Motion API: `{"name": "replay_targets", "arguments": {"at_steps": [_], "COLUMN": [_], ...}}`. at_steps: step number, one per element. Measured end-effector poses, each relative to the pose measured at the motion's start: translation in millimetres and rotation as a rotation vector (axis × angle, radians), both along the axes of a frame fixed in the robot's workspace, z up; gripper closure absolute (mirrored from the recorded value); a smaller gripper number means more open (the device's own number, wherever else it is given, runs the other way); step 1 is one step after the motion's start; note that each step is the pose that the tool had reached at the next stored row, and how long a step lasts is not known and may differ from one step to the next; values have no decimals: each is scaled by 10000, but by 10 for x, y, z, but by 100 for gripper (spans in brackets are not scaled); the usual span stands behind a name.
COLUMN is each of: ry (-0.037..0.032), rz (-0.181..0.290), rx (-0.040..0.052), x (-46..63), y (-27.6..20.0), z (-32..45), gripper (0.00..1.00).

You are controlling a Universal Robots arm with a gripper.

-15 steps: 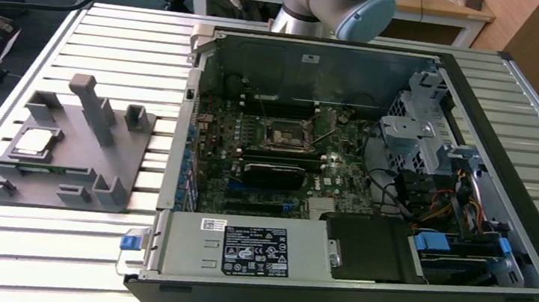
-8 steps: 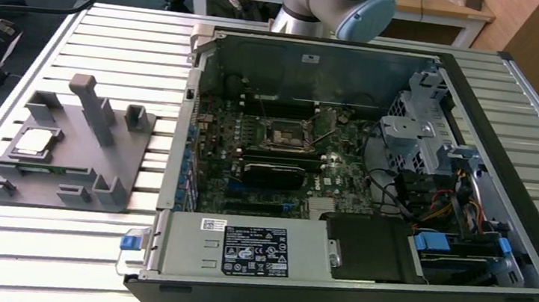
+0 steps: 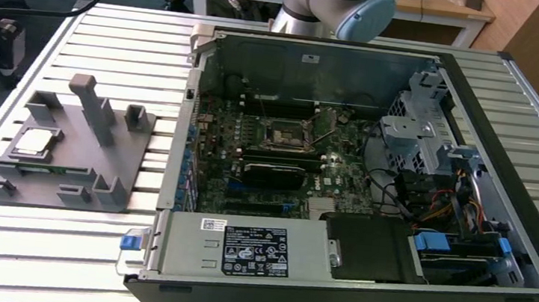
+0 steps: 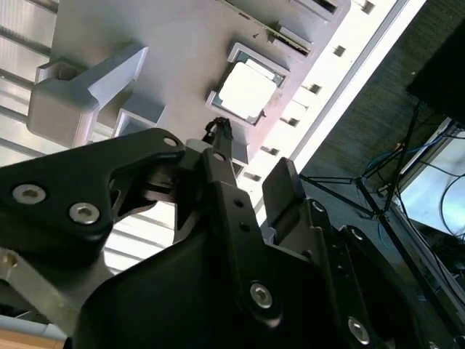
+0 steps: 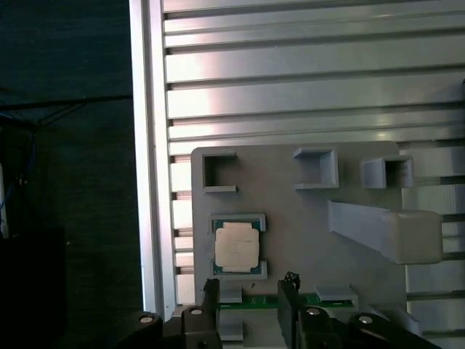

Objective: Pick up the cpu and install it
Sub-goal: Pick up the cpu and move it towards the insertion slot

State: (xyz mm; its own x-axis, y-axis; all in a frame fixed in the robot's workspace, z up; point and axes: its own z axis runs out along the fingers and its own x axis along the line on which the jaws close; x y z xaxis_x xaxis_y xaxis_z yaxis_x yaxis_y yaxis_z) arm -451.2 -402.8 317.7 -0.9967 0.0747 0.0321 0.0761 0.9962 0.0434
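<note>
1. Resting flat in a recess of the grey fixture, the cpu sits to the exterior view's left of the open computer case
2. Gripper: fingers spread apart, grasping nothing, clear of the cpu

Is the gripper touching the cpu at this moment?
Apart. In the exterior view the cpu lies in the grey fixture, nothing on it; in the first wrist view the open gripper hangs short of it.
</note>
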Motion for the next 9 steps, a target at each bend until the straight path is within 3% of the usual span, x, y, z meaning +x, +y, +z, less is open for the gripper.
{"name": "replay_targets", "arguments": {"at_steps": [2, 5, 7, 8, 9], "ry": [-1, -2, -2, -1, -2], "rz": [0, 0, 4, 5, 6], "rx": [0, 1, 0, 0, 0], "x": [0, 0, 0, 0, 0], "y": [0, 0, 0, 0, 0], "z": [-14, -49, -65, -71, -78], "gripper": [53, 36, 36, 30, 30]}}
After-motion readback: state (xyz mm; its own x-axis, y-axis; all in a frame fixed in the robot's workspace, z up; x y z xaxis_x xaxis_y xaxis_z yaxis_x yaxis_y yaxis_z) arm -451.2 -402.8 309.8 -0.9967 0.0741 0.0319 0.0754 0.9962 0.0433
